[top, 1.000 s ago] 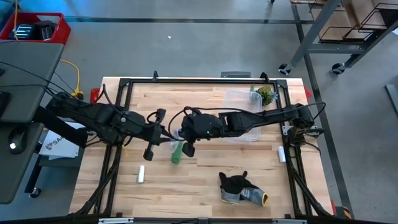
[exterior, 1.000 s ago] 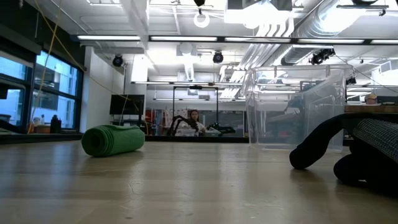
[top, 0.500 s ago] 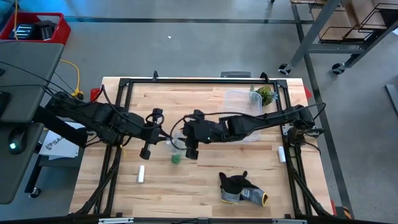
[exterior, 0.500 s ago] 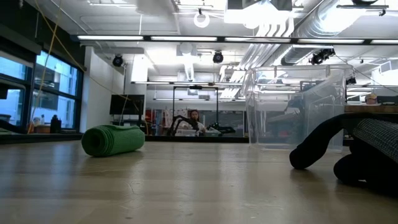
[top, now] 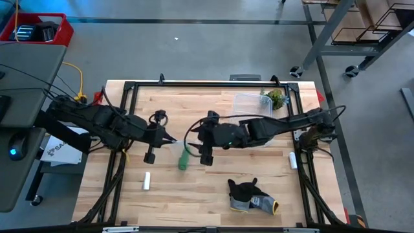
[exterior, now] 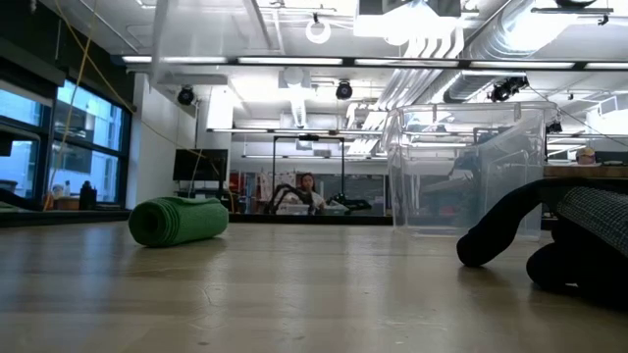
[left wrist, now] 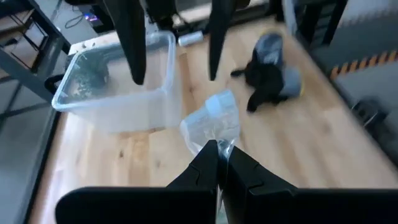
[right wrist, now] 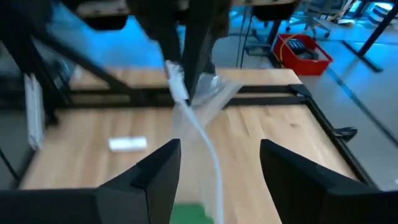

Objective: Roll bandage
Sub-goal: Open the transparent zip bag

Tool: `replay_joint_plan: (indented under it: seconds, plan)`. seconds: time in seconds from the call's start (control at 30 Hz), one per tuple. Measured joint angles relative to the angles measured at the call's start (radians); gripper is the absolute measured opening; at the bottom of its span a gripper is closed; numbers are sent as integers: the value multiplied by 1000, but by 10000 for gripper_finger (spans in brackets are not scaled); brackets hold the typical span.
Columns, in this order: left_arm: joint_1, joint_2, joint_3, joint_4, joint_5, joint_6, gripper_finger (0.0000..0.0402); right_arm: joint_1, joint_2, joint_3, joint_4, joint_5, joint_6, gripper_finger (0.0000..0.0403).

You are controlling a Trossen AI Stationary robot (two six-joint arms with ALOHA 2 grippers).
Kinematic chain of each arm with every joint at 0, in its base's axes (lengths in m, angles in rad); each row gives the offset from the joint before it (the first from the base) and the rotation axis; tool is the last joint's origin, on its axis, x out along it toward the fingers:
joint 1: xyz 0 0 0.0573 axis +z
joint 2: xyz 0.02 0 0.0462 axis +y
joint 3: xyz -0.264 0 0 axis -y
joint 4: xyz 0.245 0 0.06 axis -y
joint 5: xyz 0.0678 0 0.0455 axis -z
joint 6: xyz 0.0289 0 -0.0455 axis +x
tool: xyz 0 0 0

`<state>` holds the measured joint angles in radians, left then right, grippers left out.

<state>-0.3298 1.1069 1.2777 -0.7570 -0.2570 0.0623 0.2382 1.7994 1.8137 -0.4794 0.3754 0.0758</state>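
The bandage (top: pixel 184 160) is a compact green roll lying on its side on the wooden table, also seen in the low view (exterior: pixel 179 221) and at the edge of the right wrist view (right wrist: pixel 193 214). No gripper touches it. Above and just left of it, my left gripper (top: pixel 172 141) is shut on a piece of clear plastic wrapping (left wrist: pixel 211 121). My right gripper (top: pixel 193 145) hovers to the right of the wrapping, open, with nothing between its fingers (right wrist: pixel 155 177); both fingers also show in the left wrist view (left wrist: pixel 134 43). My left gripper pinches the clear plastic wrapping by one crumpled end (left wrist: pixel 219 148) between its two shut fingertips. The fingers come slanting down from the table's left. The wrapping is lifted off the table and sticks out beyond the fingertips, crumpled and slack (right wrist: pixel 198 93).
A clear plastic container (top: pixel 253 120) stands at the back right, with a green bundle (top: pixel 276 98) at its far corner. A dark glove (top: pixel 249 194) lies near the front edge. Small white cylinders lie at the front left (top: pixel 147 181) and at the right (top: pixel 292 160).
My right gripper has drawn back toward the table's right edge and a little upward, away from my left gripper and the clear wrapping, which stays in the left gripper. The green roll has not moved.
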Motion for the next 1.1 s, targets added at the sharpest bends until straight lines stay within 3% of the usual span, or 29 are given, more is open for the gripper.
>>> replay_joint_plan:
  seconds: [0.23, 0.53, 0.77, 1.1]
  plan:
    - [15, -6, 119, 0, 41, -263, 0, -22, -61, 0, 89, -86, 179, 202]
    - [78, -6, 208, 6, 248, -644, 0, -64, -67, 0, 267, -266, 269, 199]
    - [82, -6, 217, 54, 311, -705, 0, -75, -67, 0, 282, -340, 286, 199]
    - [82, -6, 217, 51, 326, -642, 0, -74, -67, 0, 269, -384, 284, 199]
